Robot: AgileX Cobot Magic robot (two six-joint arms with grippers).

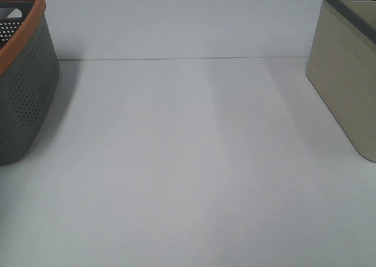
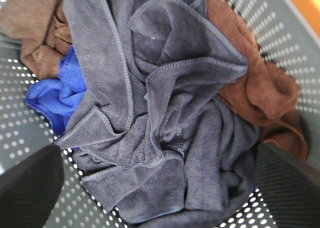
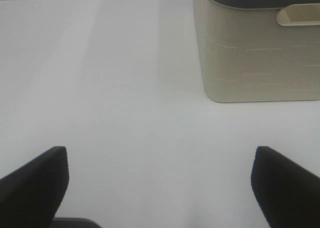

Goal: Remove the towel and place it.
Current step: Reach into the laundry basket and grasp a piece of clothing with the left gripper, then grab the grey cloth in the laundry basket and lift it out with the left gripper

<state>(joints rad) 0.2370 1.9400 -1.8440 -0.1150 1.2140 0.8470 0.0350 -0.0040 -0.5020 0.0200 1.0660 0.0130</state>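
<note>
**Dark towel heaped in the grey basket, left gripper spread wide over it**

The towel [image 2: 165,123], dark navy-grey terry cloth with a stitched hem, lies crumpled in deep folds inside the grey basket [image 2: 15,128]. It fills the middle of the left wrist view. The left gripper [image 2: 155,153] hangs directly over it with its two black fingers [image 2: 30,183] far apart, one on each side of the heap, gripping nothing. Whether the fingers touch the cloth cannot be told. A tiny white speck on one fold is too small to read.

A brown cloth [image 2: 250,82] is tucked against one side of the towel and partly under it. A bright blue cloth [image 2: 55,97] shows from beneath the opposite side. The basket's wall is pierced with rows of small round holes.

In the high view the grey basket [image 1: 26,97], with its orange rim [image 1: 23,35], stands at the left edge of the frame. The beige basket [image 1: 346,85], with a dark grey rim, stands at the right edge, well apart from it. The white table [image 1: 188,161] lies between them. Neither arm shows in this view.

The right gripper [image 3: 159,153] is over the table near the beige basket [image 3: 255,52], its fingers also spread wide and holding nothing. A moulded handle slot [image 3: 300,15] sits just under that basket's rim.
</note>
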